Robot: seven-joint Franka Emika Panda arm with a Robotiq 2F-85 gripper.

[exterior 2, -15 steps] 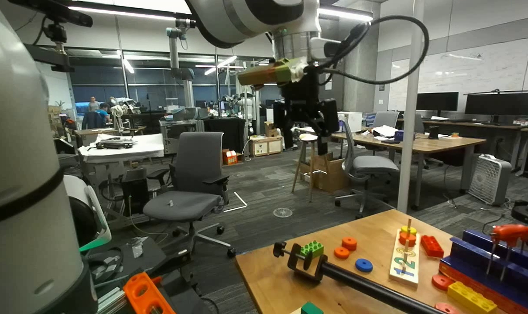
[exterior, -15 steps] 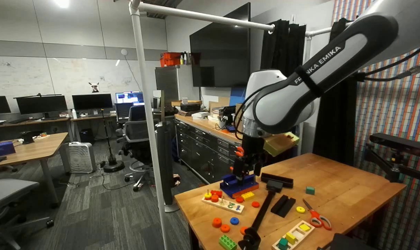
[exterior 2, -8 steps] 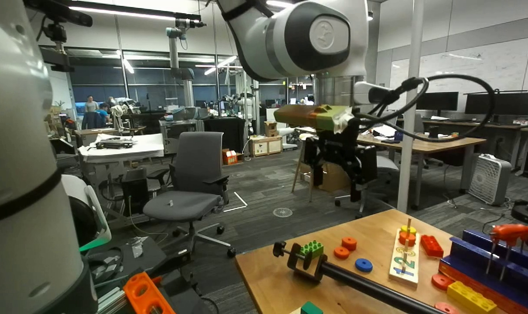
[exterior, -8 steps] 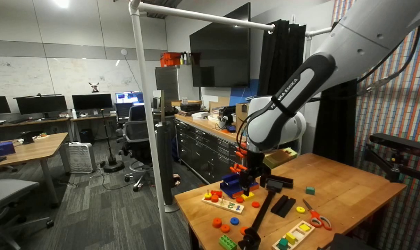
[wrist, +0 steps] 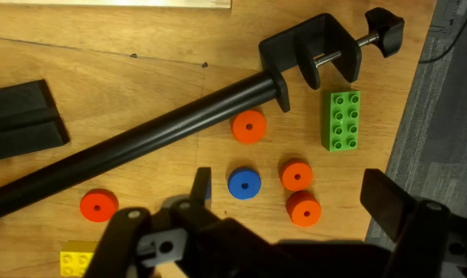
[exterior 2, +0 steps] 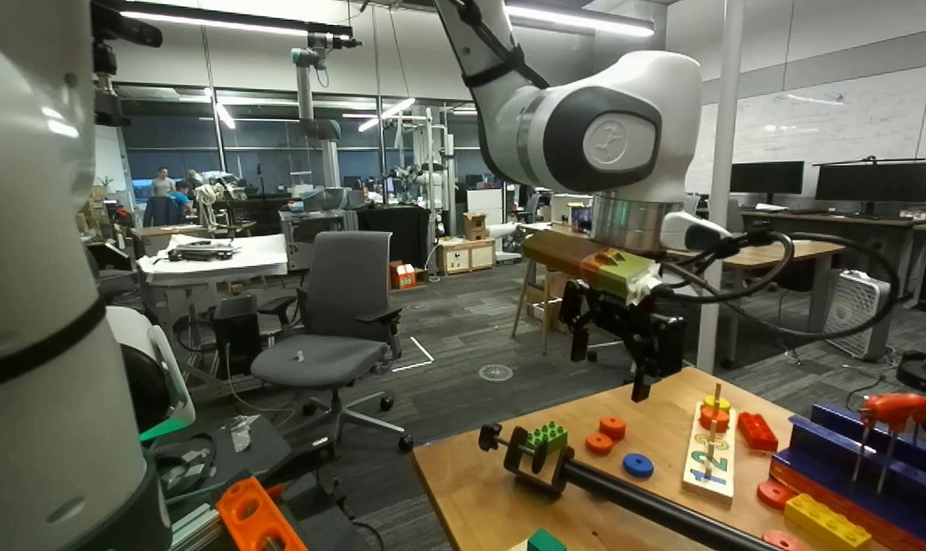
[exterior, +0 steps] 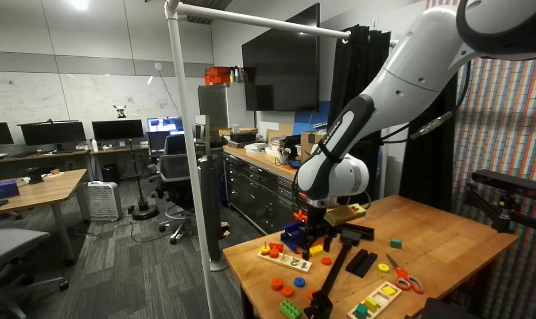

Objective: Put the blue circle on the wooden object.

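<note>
Gripper (exterior 2: 610, 373) dropped lower, spread wide, nothing in it; sloppy lineup could pinch an orange disc (wrist: 293, 174) near the blue circle (wrist: 244, 180).

Gripper (exterior 2: 610, 373) lower than a second ago.
In both exterior views it hangs closer to the table (exterior 2: 478, 505), the wrist end of the arm (exterior 2: 608, 138) lowered with it.
</note>
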